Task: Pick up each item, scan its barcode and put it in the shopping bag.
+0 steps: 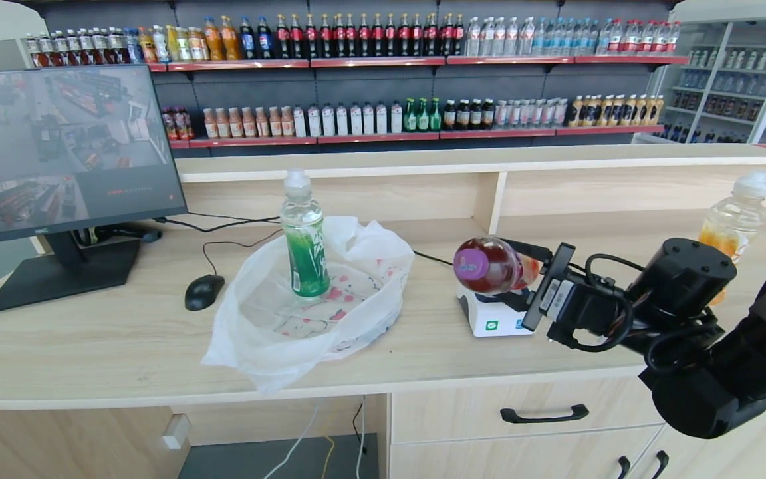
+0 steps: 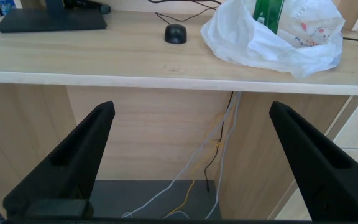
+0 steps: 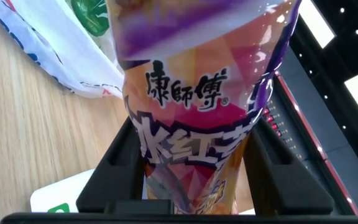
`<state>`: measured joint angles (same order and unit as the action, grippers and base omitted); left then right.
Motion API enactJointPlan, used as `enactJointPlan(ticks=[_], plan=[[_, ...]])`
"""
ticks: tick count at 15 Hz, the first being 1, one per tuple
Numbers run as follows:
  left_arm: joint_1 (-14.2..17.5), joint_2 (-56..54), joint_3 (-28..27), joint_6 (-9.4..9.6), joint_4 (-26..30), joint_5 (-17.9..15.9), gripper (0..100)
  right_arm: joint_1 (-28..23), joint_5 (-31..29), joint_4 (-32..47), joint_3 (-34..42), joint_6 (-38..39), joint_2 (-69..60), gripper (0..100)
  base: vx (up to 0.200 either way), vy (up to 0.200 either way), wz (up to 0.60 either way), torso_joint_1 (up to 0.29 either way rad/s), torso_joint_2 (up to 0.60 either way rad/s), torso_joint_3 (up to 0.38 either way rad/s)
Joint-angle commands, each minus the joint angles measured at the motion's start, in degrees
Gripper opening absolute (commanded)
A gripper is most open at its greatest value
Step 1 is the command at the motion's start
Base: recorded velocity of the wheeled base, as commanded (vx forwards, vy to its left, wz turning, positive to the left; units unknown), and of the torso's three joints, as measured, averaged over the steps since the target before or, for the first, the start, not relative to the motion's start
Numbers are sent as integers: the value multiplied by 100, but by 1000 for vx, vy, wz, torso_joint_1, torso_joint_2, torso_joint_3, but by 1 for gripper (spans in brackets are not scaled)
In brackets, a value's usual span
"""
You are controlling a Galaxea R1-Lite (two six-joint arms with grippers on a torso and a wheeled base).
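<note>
Purple-capped bottle [image 1: 493, 265] clamped sideways between right fingers [image 3: 118, 163], just above white scanner [image 1: 489, 322], likely for barcode read. Left fingers [image 2: 79, 155] spread, empty, below desk [image 2: 104, 62] edge. Shopping bag [image 1: 350, 313] beyond bottle cap, mouth open.

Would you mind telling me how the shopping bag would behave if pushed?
The shopping bag looks thin and crumpled, so probably floppy, folding rather than sliding. The green bottle standing in it is tall and narrow, so might tip.
</note>
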<state>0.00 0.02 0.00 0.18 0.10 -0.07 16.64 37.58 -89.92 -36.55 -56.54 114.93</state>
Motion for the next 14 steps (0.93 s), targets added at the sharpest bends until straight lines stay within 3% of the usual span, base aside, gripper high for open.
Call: enactJointPlan(ticks=[1,6,9,14], plan=[[0,-2,0,-1,-1,-1,100,-38,3,-8,-37,170,-182,0,0,0,0,0,0,0],[9,-2,0,-1,-1,-1,100,-82,-76,-8,7,802,-621,0,0,0,0,0,0,0],[9,-2,0,-1,-1,-1,100,-100,-427,-8,34,1259,-999,0,0,0,0,0,0,0],[0,-2,0,-1,-1,-1,100,-47,-2062,-8,649,2323,-1922,0,0,0,0,0,0,0]])
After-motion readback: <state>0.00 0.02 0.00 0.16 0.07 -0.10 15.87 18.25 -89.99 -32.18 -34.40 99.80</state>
